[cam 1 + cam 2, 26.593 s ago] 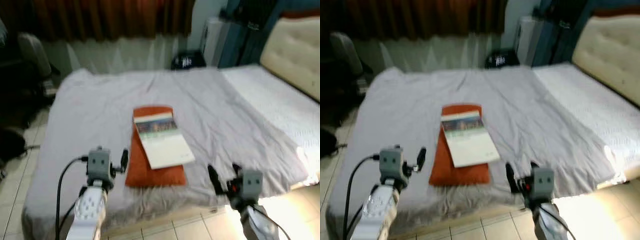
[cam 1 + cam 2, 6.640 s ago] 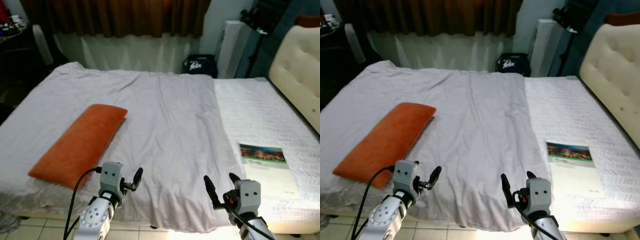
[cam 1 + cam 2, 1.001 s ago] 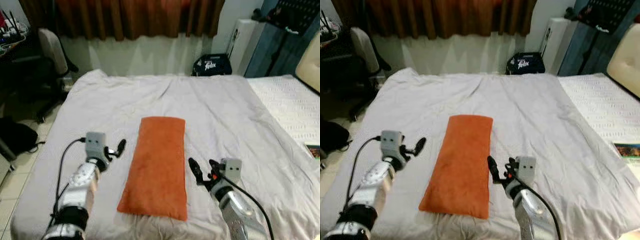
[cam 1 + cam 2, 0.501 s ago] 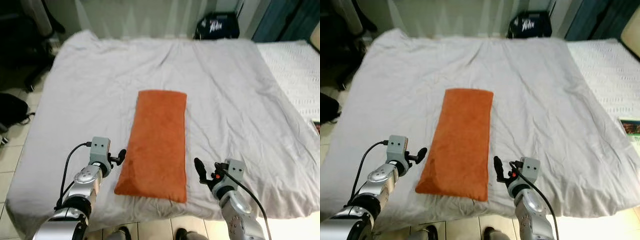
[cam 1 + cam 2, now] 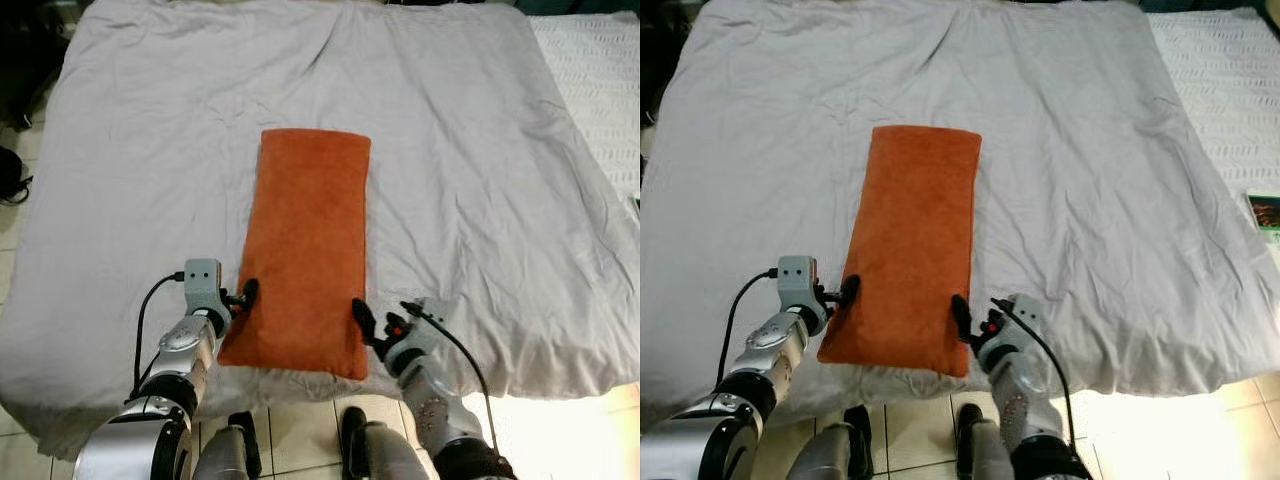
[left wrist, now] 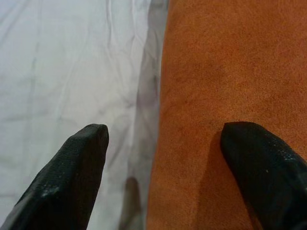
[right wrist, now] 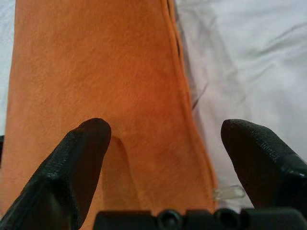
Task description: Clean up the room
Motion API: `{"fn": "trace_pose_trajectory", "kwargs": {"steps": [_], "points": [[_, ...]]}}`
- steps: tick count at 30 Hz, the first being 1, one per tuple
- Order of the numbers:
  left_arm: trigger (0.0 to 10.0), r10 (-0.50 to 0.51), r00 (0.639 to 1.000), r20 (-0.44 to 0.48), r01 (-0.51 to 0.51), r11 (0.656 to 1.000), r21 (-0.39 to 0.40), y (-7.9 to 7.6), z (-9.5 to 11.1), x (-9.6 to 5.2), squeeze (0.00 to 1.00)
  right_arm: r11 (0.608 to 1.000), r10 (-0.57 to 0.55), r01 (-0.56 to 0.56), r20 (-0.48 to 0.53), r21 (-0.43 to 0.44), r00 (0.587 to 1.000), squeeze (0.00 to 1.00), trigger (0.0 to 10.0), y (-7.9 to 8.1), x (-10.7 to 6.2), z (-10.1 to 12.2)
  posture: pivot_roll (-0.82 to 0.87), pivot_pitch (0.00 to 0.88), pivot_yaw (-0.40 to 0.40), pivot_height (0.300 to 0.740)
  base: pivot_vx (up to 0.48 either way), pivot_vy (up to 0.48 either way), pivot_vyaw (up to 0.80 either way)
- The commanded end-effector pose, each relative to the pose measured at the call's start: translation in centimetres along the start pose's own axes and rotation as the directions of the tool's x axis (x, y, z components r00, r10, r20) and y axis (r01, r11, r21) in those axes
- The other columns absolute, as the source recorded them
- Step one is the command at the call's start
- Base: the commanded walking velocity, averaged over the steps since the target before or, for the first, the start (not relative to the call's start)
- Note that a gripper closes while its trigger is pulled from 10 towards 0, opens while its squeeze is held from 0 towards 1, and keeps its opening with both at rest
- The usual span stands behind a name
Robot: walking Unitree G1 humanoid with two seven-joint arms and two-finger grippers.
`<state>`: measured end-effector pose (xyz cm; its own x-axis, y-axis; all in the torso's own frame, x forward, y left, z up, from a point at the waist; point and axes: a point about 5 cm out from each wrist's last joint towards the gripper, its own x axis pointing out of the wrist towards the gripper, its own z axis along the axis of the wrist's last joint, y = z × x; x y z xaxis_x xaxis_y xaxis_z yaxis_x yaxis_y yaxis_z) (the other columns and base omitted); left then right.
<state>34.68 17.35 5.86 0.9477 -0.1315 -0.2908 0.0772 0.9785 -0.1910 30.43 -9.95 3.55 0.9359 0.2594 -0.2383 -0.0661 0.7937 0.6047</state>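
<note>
A long orange pillow (image 5: 305, 250) lies lengthwise on the grey bedsheet (image 5: 480, 180), its near end close to the bed's front edge. My left gripper (image 5: 246, 295) is open at the pillow's near left corner. In the left wrist view the pillow's edge (image 6: 158, 143) runs between the two fingers, one over the sheet and one over the pillow. My right gripper (image 5: 383, 314) is open at the near right corner. It straddles the pillow's right edge (image 7: 187, 120) the same way. Neither gripper holds anything.
The sheet hangs over the bed's front edge onto a tiled floor (image 5: 295, 435), where my own feet show. A white quilted mattress (image 5: 600, 80) adjoins at the right. A book's corner (image 5: 1267, 212) lies at the far right. A dark object (image 5: 8, 165) sits on the floor at left.
The camera has tilted down and come closer to the bed. Both grippers have closed in from beside the pillow to its near corners, each now straddling an edge.
</note>
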Motion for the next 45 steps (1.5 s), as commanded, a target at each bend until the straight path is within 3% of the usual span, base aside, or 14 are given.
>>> {"fn": "trace_pose_trajectory", "kwargs": {"steps": [1, 2, 11, 12, 13, 14, 15, 16, 25, 29, 36, 40, 42, 45], "points": [[10.0, -0.016, 0.993, -0.113, 0.009, 0.998, -0.064, -0.5, -3.0, -0.7, 0.00, 0.999, -0.016, 0.018, -0.040, 0.048, 0.999, 0.00, 10.0, -0.5, -0.4, -1.2, -0.15, 0.436, -0.082, 0.740, 0.000, 0.000, 0.00], [10.0, -0.029, 0.990, -0.138, 0.011, 0.992, -0.125, -1.0, -4.0, -0.9, 0.00, 0.995, -0.003, 0.011, -0.073, 0.103, 0.997, 0.00, 10.0, 0.1, -0.3, -2.2, -0.15, 0.440, -0.083, 0.740, 0.000, 0.000, 0.00], [10.0, -0.107, 0.977, -0.184, 0.072, 0.979, -0.191, -3.0, -5.1, -0.8, 0.00, 0.986, -0.006, 0.031, -0.152, 0.164, 0.988, 0.00, 10.0, 1.0, 0.4, -3.8, -0.16, 0.451, -0.092, 0.740, 0.000, 0.000, 0.00], [10.0, -0.121, 0.973, -0.195, 0.081, 0.977, -0.199, -3.3, -5.3, -0.9, 0.00, 0.989, -0.007, 0.031, -0.160, 0.145, 0.987, 0.00, 4.6, 1.2, 0.5, -3.9, -0.16, 0.452, -0.092, 0.740, 0.000, 0.000, 0.00], [10.0, -0.121, 0.973, -0.195, 0.081, 0.977, -0.199, -3.3, -5.3, -0.9, 0.00, 0.989, -0.007, 0.031, -0.160, 0.145, 0.987, 0.00, 4.6, 1.2, 0.5, -3.9, -0.16, 0.452, -0.092, 0.740, 0.000, 0.000, 0.00], [10.0, -0.120, 0.973, -0.199, 0.079, 0.976, -0.201, -3.4, -5.4, -0.9, 0.00, 0.989, -0.013, 0.036, -0.158, 0.143, 0.987, 0.00, 0.0, 1.3, 0.6, -3.9, -0.15, 0.451, -0.092, 0.740, 0.000, 0.000, 0.00], [10.0, -0.118, 0.973, -0.200, 0.077, 0.976, -0.203, -3.4, -5.4, -0.9, 0.00, 0.989, -0.017, 0.040, -0.156, 0.144, 0.988, 0.00, 0.0, 1.2, 0.7, -3.8, -0.15, 0.450, -0.092, 0.740, 0.000, 0.000, 0.00], [0.0, -0.126, 0.971, -0.204, 0.080, 0.972, -0.221, -3.5, -5.5, -0.9, 0.00, 0.988, -0.023, 0.046, -0.153, 0.147, 0.988, 0.00, 0.0, 1.2, 0.7, -3.7, -0.15, 0.448, -0.091, 0.740, 0.000, 0.000, 0.00], [0.0, -0.182, 0.953, -0.244, 0.113, 0.956, -0.270, -4.3, -6.8, -1.4, 0.00, 0.981, -0.043, 0.066, -0.127, 0.184, 0.991, 0.00, 0.0, 1.1, 1.2, -3.1, -0.15, 0.443, -0.094, 0.740, 0.000, 0.000, 0.00], [0.0, -0.183, 0.943, -0.279, 0.124, 0.968, -0.216, -4.3, -7.6, -1.8, 0.00, 0.977, -0.066, 0.089, -0.123, 0.192, 0.990, 0.00, 0.0, 0.5, 1.0, -3.1, -0.15, 0.441, -0.094, 0.740, 0.000, 0.000, 0.00], [0.0, -0.180, 0.941, -0.287, 0.121, 0.970, -0.210, -3.8, -8.2, -2.2, 0.00, 0.971, -0.095, 0.114, -0.097, 0.212, 0.991, 0.00, 0.0, 0.1, 0.9, -2.9, -0.13, 0.445, -0.089, 0.740, 0.000, 0.000, 0.00], [0.0, -0.176, 0.965, -0.196, 0.139, 0.972, -0.190, -3.2, -6.7, -1.8, 0.00, 0.991, -0.082, 0.087, -0.050, 0.097, 0.995, 0.00, 0.0, 0.3, 1.2, -2.0, -0.13, 0.437, -0.084, 0.740, 0.000, 0.000, 0.00], [0.0, -0.175, 0.969, -0.174, 0.141, 0.971, -0.191, -3.2, -6.3, -1.7, 0.00, 0.994, -0.078, 0.081, -0.036, 0.080, 0.996, 0.00, 0.0, 0.4, 1.2, -1.7, -0.13, 0.437, -0.085, 0.740, 0.000, 0.000, 0.00], [0.0, -0.206, 0.978, -0.025, 0.198, 0.961, -0.192, -2.7, -3.9, -1.2, 0.00, 0.998, -0.064, 0.066, 0.097, -0.013, 0.993, 0.00, 0.0, 0.8, 1.2, 0.8, -0.13, 0.423, -0.080, 0.740, 0.000, 0.000, 0.00]]}}
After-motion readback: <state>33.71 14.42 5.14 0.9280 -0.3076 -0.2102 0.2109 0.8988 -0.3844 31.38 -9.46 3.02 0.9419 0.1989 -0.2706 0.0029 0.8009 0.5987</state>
